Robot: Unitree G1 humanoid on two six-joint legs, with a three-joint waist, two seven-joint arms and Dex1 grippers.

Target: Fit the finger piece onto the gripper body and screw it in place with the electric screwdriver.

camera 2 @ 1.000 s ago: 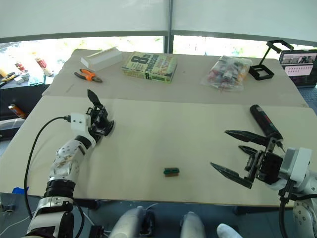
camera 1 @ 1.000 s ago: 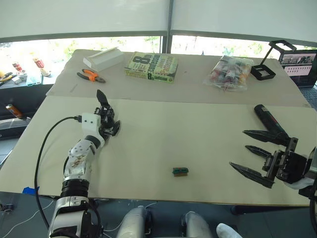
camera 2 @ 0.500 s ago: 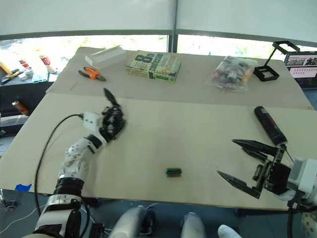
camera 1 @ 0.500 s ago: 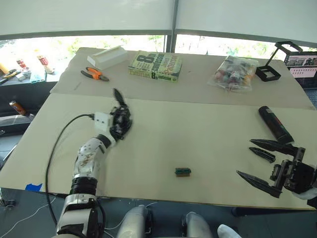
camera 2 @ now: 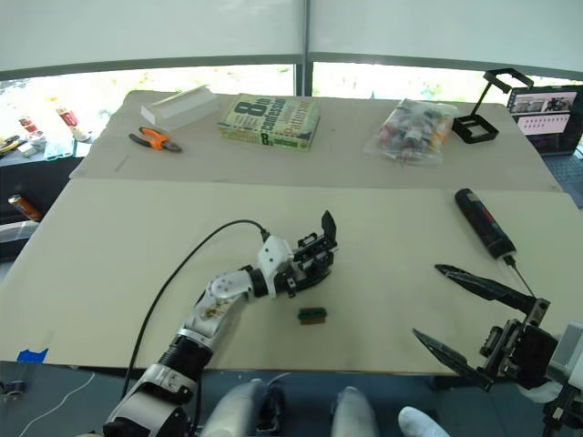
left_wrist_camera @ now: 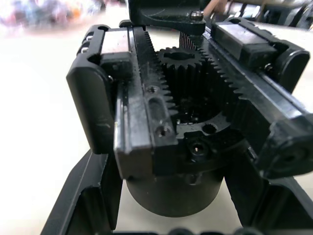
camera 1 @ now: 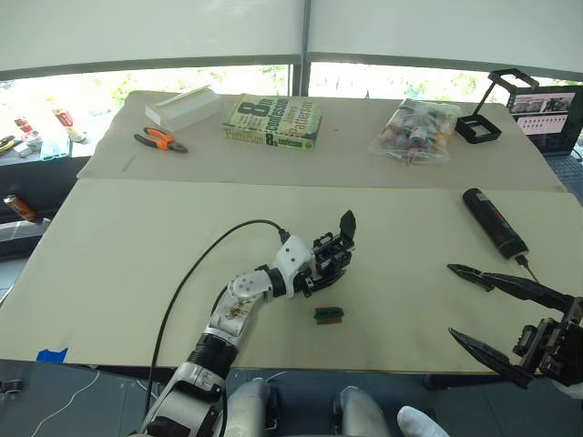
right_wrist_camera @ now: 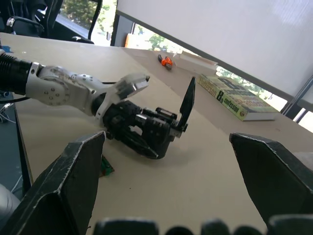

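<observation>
Nearest, at the counter's point(camera 1: 137, 264) right front edge, the right gripper point(camera 1: 451, 300) waits with its fingers spread wide and holding nothing, probably kept free for the screwdriver. Toward the middle lies a small green block point(camera 1: 330, 315). Just beyond it the left gripper point(camera 1: 321, 264) has its fingers clamped on the gripper body point(camera 1: 334, 248), whose one fitted finger points up and whose gear face is exposed, apparently so the missing finger can be fitted. Farther right, the electric screwdriver point(camera 1: 492, 222) lies untouched on the counter. A second ago the left gripper held the body well out on the left; it has since carried it to the centre, while the right gripper has drawn back nearer the edge.
</observation>
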